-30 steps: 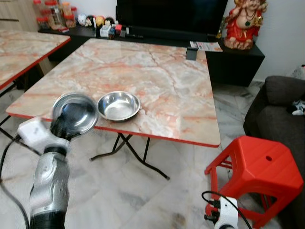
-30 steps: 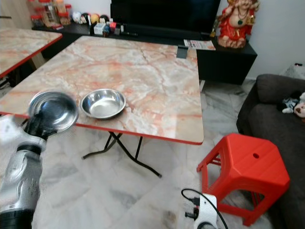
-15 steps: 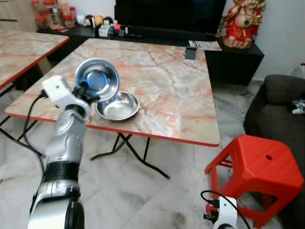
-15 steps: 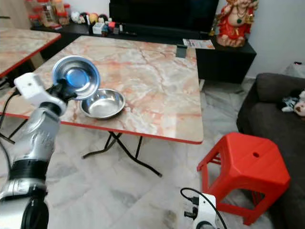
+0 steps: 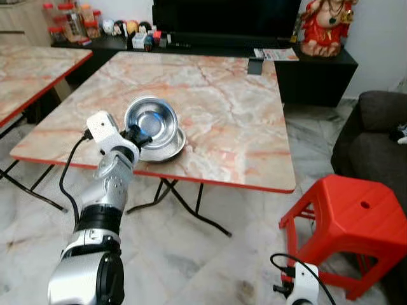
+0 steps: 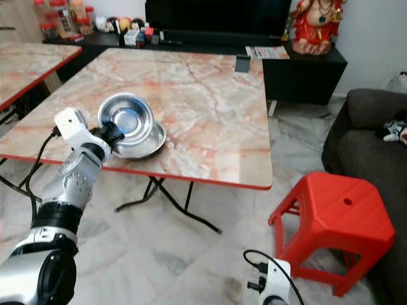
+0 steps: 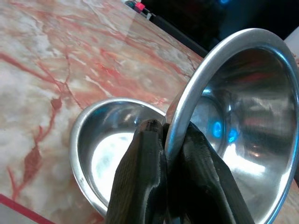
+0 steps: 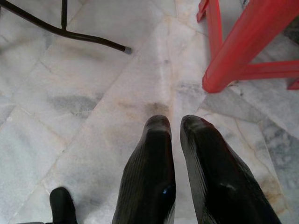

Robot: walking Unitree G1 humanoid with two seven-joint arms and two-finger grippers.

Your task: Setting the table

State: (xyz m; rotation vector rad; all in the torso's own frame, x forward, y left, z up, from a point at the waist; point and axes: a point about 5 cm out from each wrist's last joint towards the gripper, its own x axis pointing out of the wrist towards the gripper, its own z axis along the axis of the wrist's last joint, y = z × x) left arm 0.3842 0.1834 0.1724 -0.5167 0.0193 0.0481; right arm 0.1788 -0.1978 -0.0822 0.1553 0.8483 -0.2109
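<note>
Left gripper (image 7: 167,135) clamped on rim of tilted steel bowl (image 5: 151,119), just above second bowl (image 7: 100,158) on marble table (image 5: 216,108), right gripper (image 8: 176,123) fingers together, near floor.

Head eyes overlook the table (image 5: 210,101); wrist cameras sit close, perhaps downward-facing

The tilted bowl (image 5: 151,121) hides much of the lower bowl (image 5: 166,148); shelf jars (image 5: 71,20) are too small to read.

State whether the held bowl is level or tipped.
Tipped: the bowl stands on edge, rim pinched by the left gripper, above the second bowl.
</note>
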